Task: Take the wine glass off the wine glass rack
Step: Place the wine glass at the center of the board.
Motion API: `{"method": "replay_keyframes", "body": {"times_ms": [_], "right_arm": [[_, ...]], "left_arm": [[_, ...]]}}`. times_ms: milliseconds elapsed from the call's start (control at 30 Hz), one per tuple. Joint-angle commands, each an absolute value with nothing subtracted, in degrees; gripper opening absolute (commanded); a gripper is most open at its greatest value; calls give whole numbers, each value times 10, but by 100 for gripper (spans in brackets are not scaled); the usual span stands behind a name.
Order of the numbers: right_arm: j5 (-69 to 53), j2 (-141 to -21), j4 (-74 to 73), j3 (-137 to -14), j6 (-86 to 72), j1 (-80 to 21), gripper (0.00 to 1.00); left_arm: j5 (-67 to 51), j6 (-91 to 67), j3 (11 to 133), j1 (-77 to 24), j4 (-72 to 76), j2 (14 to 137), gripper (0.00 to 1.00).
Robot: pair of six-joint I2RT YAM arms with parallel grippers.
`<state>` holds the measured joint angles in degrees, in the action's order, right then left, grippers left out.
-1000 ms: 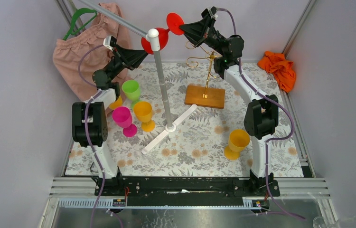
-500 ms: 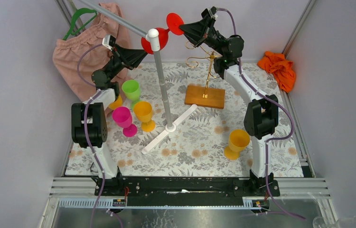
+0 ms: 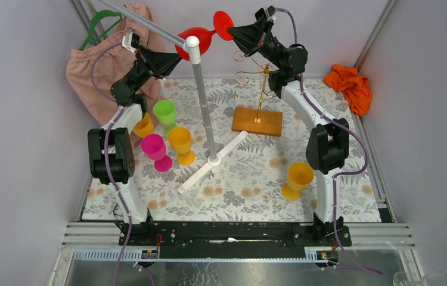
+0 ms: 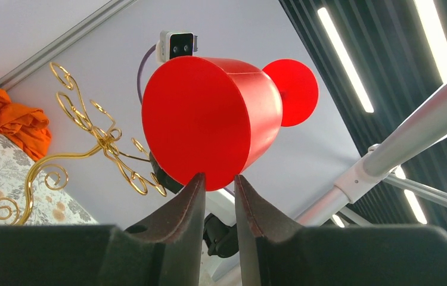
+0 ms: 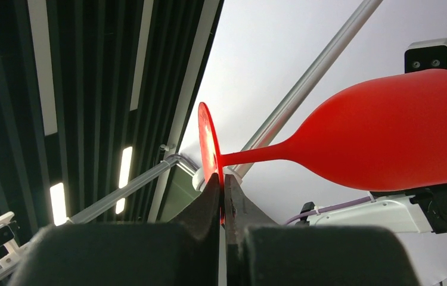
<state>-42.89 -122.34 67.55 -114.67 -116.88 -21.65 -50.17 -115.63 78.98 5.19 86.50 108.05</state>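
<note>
1. Two sets of jaws on one glass (image 5: 388, 131): the right jaws are clamped on the edge of its foot. The left jaws sit a sliver apart at the bowl rim, and I can't tell if they're actually pinching it.
2. Over the last second the glass went up and levelled out a bit, and the left arm (image 3: 127, 113) rose with it. It's now sideways in the air by the top of the pole (image 3: 203, 101), clear of the rack (image 3: 257, 121). I'd call it basically off, it just needs setting on the bench (image 3: 239, 179).
3. Both arms reach high and toward each other, the right arm (image 3: 304, 107) up over the rack.

wine glass (image 3: 204, 36) aloft, left of wine glass rack (image 3: 257, 121)
</note>
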Motion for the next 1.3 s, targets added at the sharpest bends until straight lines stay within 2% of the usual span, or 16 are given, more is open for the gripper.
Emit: {"method": "replay_keyframes", "body": {"times_ms": [0, 700, 1033, 1267], "right_arm": [[-473, -1270, 678, -1131, -1179, -226, 0], [-442, -1243, 669, -1097, -1176, -226, 0], [-430, -1240, 641, -1109, -1151, -224, 0], [-419, -1248, 669, -1116, -1173, -223, 0]], "left_arm": [[-506, -1142, 821, 33, 915, 1067, 32], [-536, -1081, 792, 38, 874, 1036, 32], [-563, -885, 736, 62, 677, 962, 31], [-534, -753, 732, 63, 502, 927, 31]]}}
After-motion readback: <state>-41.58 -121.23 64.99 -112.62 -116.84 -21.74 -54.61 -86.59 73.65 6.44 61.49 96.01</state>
